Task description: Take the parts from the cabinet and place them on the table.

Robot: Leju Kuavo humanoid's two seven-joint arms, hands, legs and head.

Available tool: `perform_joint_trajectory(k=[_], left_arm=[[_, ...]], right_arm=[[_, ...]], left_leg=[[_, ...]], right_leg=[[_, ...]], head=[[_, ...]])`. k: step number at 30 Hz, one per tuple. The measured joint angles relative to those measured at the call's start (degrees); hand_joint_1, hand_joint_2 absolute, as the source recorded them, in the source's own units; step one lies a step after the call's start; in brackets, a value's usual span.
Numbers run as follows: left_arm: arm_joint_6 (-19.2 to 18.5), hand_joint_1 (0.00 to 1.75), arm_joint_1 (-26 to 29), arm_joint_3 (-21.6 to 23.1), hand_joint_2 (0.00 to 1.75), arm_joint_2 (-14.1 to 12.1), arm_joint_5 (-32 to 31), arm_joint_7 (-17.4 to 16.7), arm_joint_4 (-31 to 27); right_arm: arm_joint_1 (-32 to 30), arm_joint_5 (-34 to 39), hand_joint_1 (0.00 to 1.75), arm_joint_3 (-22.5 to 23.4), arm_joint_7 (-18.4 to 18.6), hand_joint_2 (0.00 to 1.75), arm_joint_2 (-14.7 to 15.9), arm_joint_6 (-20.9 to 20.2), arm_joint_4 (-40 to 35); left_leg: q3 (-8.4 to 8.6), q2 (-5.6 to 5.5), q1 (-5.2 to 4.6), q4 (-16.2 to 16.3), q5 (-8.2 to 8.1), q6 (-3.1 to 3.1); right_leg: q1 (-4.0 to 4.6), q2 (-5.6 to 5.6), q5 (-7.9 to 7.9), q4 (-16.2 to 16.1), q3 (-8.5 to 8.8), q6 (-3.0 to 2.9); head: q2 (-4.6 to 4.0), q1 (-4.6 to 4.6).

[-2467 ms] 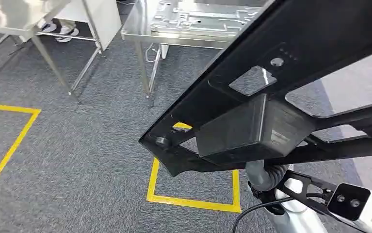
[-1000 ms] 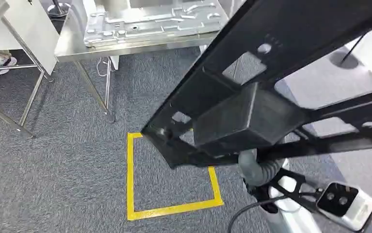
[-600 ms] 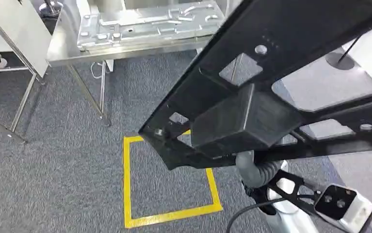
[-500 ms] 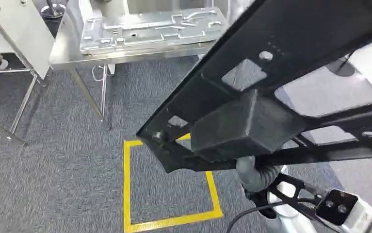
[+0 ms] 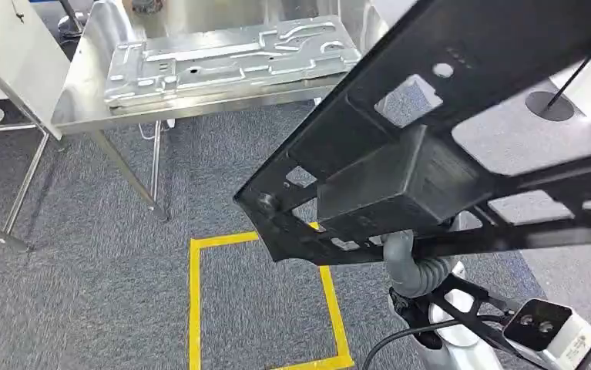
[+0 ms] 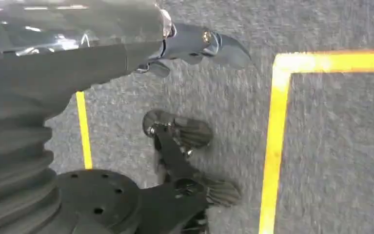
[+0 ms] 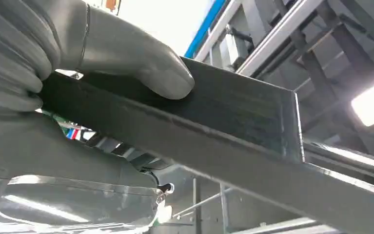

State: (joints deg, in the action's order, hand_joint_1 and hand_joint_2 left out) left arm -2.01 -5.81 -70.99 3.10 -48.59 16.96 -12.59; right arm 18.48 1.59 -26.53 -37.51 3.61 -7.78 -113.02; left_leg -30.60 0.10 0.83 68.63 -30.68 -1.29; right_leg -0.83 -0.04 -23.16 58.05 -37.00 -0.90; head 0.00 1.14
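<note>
The black frame part [image 5: 431, 154] is riding clamped in the right hand [image 7: 77, 73] (left hand [image 6: 194, 44] hanging with nothing in it) short of the steel table [image 5: 76, 100], placement remaining.

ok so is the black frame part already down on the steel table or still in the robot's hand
In the hand. The right hand grips the black frame part, which is above the carpet, short of the steel table.

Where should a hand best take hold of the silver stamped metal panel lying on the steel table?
Probably at the near long edge of the silver stamped metal panel, coming from the front: it lies flat and wide, close to the steel table front rim.
</note>
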Motion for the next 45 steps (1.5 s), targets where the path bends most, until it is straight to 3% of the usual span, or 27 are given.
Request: perform_joint_trajectory(k=[1,3,5,7,11,13,14,16,17,18,20,21,22,23,25,26,27,30,31,32,33,35,37,39,41,42,45], left_arm=[[0.0,0.0,0.1,0.0,1.75,0.0,0.0,0.0,0.0],[0.1,0.0,0.3,0.0,1.75,0.0,0.0,-0.1,0.0],[0.1,0.0,0.4,0.0,1.75,0.0,0.0,-0.1,0.0],[0.1,0.0,0.3,0.0,1.75,0.0,0.0,-0.1,0.0],[0.1,0.0,0.3,0.0,1.75,0.0,0.0,-0.1,0.0],[0.2,0.0,0.4,0.0,1.75,0.0,0.0,-0.1,0.0],[0.2,0.0,0.4,0.0,1.75,-0.2,0.0,-0.2,0.0],[0.3,0.0,0.3,0.0,1.75,-0.1,0.0,-0.2,0.0],[0.3,0.0,0.2,0.0,1.75,-0.1,0.0,-0.2,0.0],[0.3,0.0,0.1,0.0,1.75,-0.1,0.0,-0.2,0.0],[0.3,0.0,0.1,0.0,1.75,-0.1,0.0,-0.3,0.0],[0.3,0.0,0.2,0.0,1.75,-0.1,0.0,-0.3,0.0],[0.3,0.0,0.2,0.0,1.75,-0.1,0.0,-0.3,0.0],[0.3,0.0,0.2,0.0,1.75,-0.1,0.0,-0.3,0.0],[0.3,0.0,0.2,0.0,1.75,-0.1,0.0,-0.3,0.0],[0.3,0.0,0.2,0.0,1.75,0.0,0.0,-0.3,0.0],[0.3,0.0,0.0,0.0,1.75,0.1,0.0,-0.3,0.0],[0.5,0.0,0.1,0.0,1.75,0.1,0.0,-0.3,0.0],[0.5,0.0,0.2,0.0,1.75,0.0,0.0,-0.3,0.0],[0.6,0.0,0.2,0.0,1.75,0.0,0.0,-0.3,0.0],[0.6,0.0,0.1,0.0,1.75,0.0,0.0,-0.3,0.0],[0.6,0.0,0.0,0.0,1.75,0.0,0.0,-0.4,0.0],[0.6,0.0,0.3,0.0,1.75,0.0,0.0,-0.4,0.0],[0.6,0.0,0.4,0.0,1.75,0.0,0.0,-0.4,0.0],[0.6,0.0,0.5,0.0,1.75,0.0,0.0,-0.4,0.0],[0.6,0.0,0.4,0.0,1.75,0.0,0.0,-0.4,0.0],[0.6,0.0,0.4,0.0,1.75,0.0,0.0,-0.4,0.0]], right_arm=[[0.0,0.0,1.75,0.0,0.6,1.75,-0.1,0.0,0.2],[0.0,0.0,1.75,0.1,1.9,1.75,-0.2,0.1,1.0],[0.0,0.1,1.75,0.2,2.1,1.75,-0.3,0.3,1.6],[0.0,0.3,1.75,0.4,2.4,1.75,-0.5,0.7,2.1],[0.0,0.4,1.75,0.4,2.4,1.75,-0.5,0.7,2.1],[0.1,0.8,1.75,0.5,2.8,1.75,-0.6,0.8,2.4],[0.7,1.3,1.75,0.7,3.6,1.75,-1.0,0.8,3.9],[1.0,1.1,1.75,1.0,3.7,1.75,-1.2,1.0,4.1],[1.1,1.0,1.75,1.1,3.7,1.75,-1.2,1.0,4.2],[1.3,0.9,1.75,1.2,3.6,1.75,-1.2,1.0,4.2],[1.2,0.6,1.75,1.3,3.6,1.75,-1.2,1.0,4.3],[1.1,0.2,1.75,1.3,3.6,1.75,-1.2,1.0,4.5],[1.0,-0.5,1.75,1.3,3.6,1.75,-1.2,1.0,4.6],[0.9,-1.1,1.75,1.3,3.6,1.75,-1.2,1.1,4.7],[0.9,-2.3,1.75,1.3,3.5,1.75,-1.2,1.7,4.7],[0.9,-2.6,1.75,1.3,3.4,1.75,-1.2,1.9,4.7],[0.8,-2.7,1.75,1.3,3.3,1.75,-1.2,1.9,4.8],[0.7,-3.1,1.75,1.2,3.3,1.75,-1.2,1.9,4.9],[0.7,-3.2,1.75,1.2,3.2,1.75,-1.3,1.9,4.9],[0.7,-3.2,1.75,1.2,3.2,1.75,-1.4,1.9,4.9],[0.7,-3.2,1.75,1.1,3.1,1.75,-1.4,1.8,4.9],[0.6,-3.0,1.75,1.1,3.1,1.75,-1.4,1.7,5.1],[0.6,-2.8,1.75,1.0,3.1,1.75,-1.4,1.6,5.5],[0.6,-2.5,1.75,0.9,3.0,1.75,-1.4,1.2,5.7],[0.7,-2.2,1.75,0.9,2.9,1.75,-1.4,0.9,5.7],[0.8,-2.1,1.75,0.9,2.8,1.75,-1.4,0.8,5.8],[0.9,-2.1,1.75,0.9,2.8,1.75,-1.4,0.8,5.9]], left_leg=[[-2.96,0.0,-0.03,3.7,-2.61,-0.12],[-6.64,-0.01,-0.07,6.6,-8.2,-0.1],[-7.4,-0.01,-0.09,5.7,-8.8,0.08],[-7.23,-0.01,-0.14,2.7,-7.19,0.42],[-7.11,-0.01,-0.16,2.1,-6.64,0.49],[-5.72,-0.02,-0.29,-3.7,-0.99,1.07],[-4.68,-0.46,-1.01,-8.9,3.36,2.27],[-3.66,-0.47,-0.36,-9.8,5.54,2.87],[-3.38,-0.47,-0.32,-10.1,5.5,2.96],[-3.28,-0.42,-0.3,-10.2,5.37,3.28],[-3.19,-0.42,-0.36,-10.2,5.0,3.5],[-3.11,-0.45,-0.37,-10.2,4.76,3.52],[-2.9,-1.01,-0.37,-10.1,4.52,3.43],[-2.51,-1.3,-0.36,-10.1,4.23,3.31],[-1.36,-2.15,-0.36,-10.1,3.56,3.05],[-1.32,-2.57,-0.25,-10.2,3.19,2.84],[-1.36,-2.96,-0.55,-9.9,2.93,2.48],[-1.25,-4.07,-0.1,-10.8,2.86,1.44],[-0.96,-4.44,-0.34,-10.9,2.63,1.04],[-0.98,-3.08,-0.3,-9.9,2.25,0.85],[-2.33,-1.88,-0.32,-7.3,0.89,0.71],[-7.79,-0.85,-0.1,2.4,-3.09,0.33],[-11.58,-0.61,-0.08,7.5,-3.46,0.18],[-10.0,-0.5,-0.08,2.1,1.55,0.31],[-5.46,-0.19,-0.15,-8.9,7.78,0.94],[-4.72,-0.11,-0.76,-9.6,6.41,1.15],[-4.57,-0.31,-0.88,-9.9,5.81,2.09]], right_leg=[[0.08,0.07,-0.6,-0.1,0.68,-0.17],[0.27,0.38,-1.78,-0.1,2.16,-0.36],[0.4,0.51,-2.35,-0.1,3.02,-0.36],[0.55,0.58,-3.0,-0.1,4.04,-0.35],[0.6,0.58,-3.1,-0.1,4.2,-0.35],[0.76,0.67,-3.79,-0.1,5.4,-0.28],[1.19,1.13,-5.5,0.3,6.17,0.65],[1.51,1.11,-6.29,0.4,6.89,1.52],[1.29,0.83,-7.0,1.8,6.44,1.84],[1.16,0.69,-8.89,5.3,4.59,2.05],[0.82,0.67,-12.63,14.6,-0.91,2.45],[0.68,0.65,-13.09,17.6,-3.11,2.56],[0.52,0.63,-12.19,18.0,-4.1,2.66],[0.39,0.62,-9.83,15.7,-3.57,2.72],[0.14,1.13,-3.16,5.5,0.49,2.53],[0.07,2.97,-1.68,1.2,2.03,2.34],[0.17,3.55,-2.45,0.6,2.54,2.34],[0.56,2.3,-2.84,0.5,2.72,1.38],[0.06,1.88,-2.68,-0.2,3.25,0.97],[-0.03,1.25,-2.7,-0.7,3.89,0.59],[-0.02,0.73,-2.95,-0.9,4.36,0.16],[0.19,-0.01,-3.63,-0.9,4.97,-0.23],[0.26,-0.32,-4.2,-0.8,5.49,-0.21],[0.26,-0.4,-4.95,-0.8,6.55,-0.09],[0.27,-0.54,-6.03,-0.8,8.03,0.24],[0.61,-0.58,-6.37,-0.9,8.1,0.64],[0.42,-0.57,-6.73,-1.3,8.2,1.52]], head=[[0.0,0.04],[0.0,-0.15],[0.0,-0.11],[0.0,-0.11],[0.0,-0.11],[0.0,-0.13],[0.0,-0.11],[0.0,-0.15],[0.0,-0.13],[0.0,0.15],[0.0,0.13],[0.0,0.11],[0.0,0.13],[0.0,0.09],[0.0,0.13],[0.0,0.18],[0.0,-0.15],[0.0,-0.11],[0.0,-0.22],[0.0,-0.2],[0.0,-0.61],[0.0,-0.59],[0.0,-0.63],[0.0,-0.63],[0.0,-0.61],[0.0,-0.52],[0.02,-0.63]])
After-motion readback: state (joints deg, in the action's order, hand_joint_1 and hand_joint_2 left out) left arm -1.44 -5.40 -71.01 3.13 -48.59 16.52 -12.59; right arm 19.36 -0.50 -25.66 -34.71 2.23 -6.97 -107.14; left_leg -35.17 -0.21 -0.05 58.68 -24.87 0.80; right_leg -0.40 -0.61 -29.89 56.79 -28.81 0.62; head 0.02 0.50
